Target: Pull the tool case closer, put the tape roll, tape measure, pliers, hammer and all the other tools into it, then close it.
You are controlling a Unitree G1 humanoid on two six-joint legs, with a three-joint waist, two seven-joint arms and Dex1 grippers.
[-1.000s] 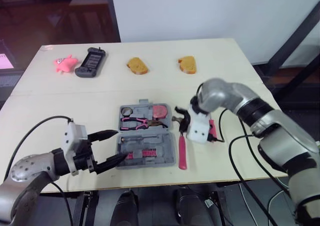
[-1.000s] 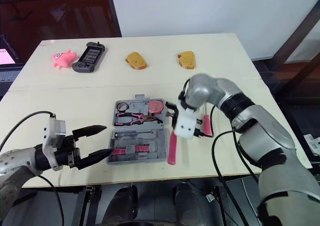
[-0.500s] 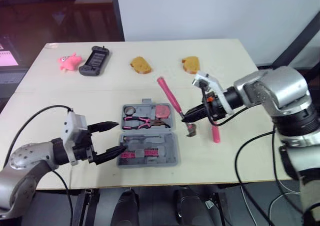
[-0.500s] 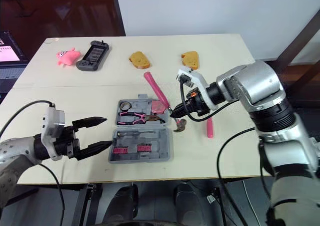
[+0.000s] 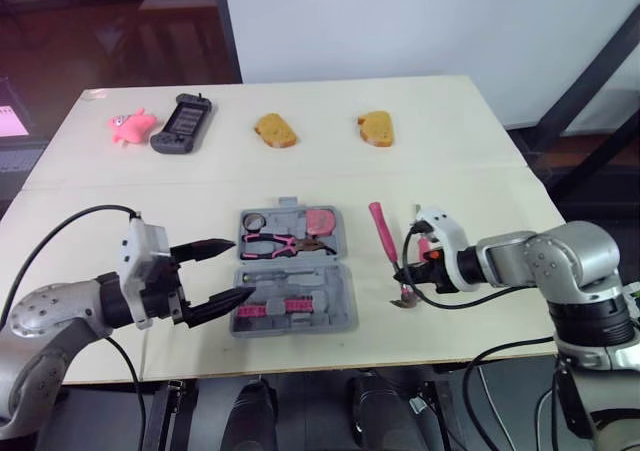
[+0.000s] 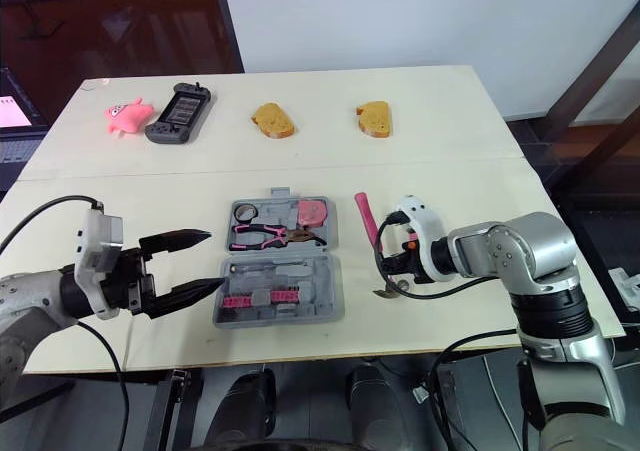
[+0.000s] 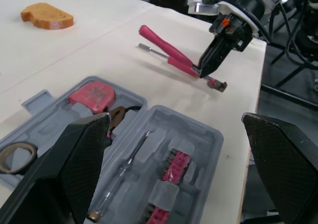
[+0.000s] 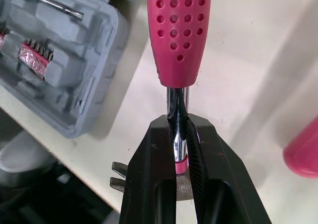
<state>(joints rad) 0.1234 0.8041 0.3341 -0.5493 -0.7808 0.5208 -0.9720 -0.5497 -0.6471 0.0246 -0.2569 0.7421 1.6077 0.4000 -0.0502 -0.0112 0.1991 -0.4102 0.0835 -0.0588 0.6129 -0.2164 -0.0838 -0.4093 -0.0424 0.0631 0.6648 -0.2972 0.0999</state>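
Observation:
The grey tool case (image 5: 300,316) lies open near the table's front edge. It holds the tape roll (image 5: 255,219), pink tape measure (image 5: 320,218), pliers (image 5: 275,242) and pink bits (image 5: 290,307). Right of the case, my right gripper (image 8: 179,142) is shut on the metal neck of the hammer (image 5: 381,231). The pink handle points away from me and the head (image 5: 405,297) hangs low over the table. A pink-handled screwdriver (image 5: 426,247) lies just behind that gripper. My left gripper (image 5: 240,268) stands open at the case's left edge, holding nothing.
Along the far edge lie a pink toy (image 5: 130,126), a dark game controller (image 5: 180,123) and two bread pieces (image 5: 274,131) (image 5: 375,129). The table's front edge (image 5: 330,356) runs just below the case.
My right gripper took the hammer from beside the case, swung it up over the case's right side, then brought it down to the right. The left gripper stayed open in place.

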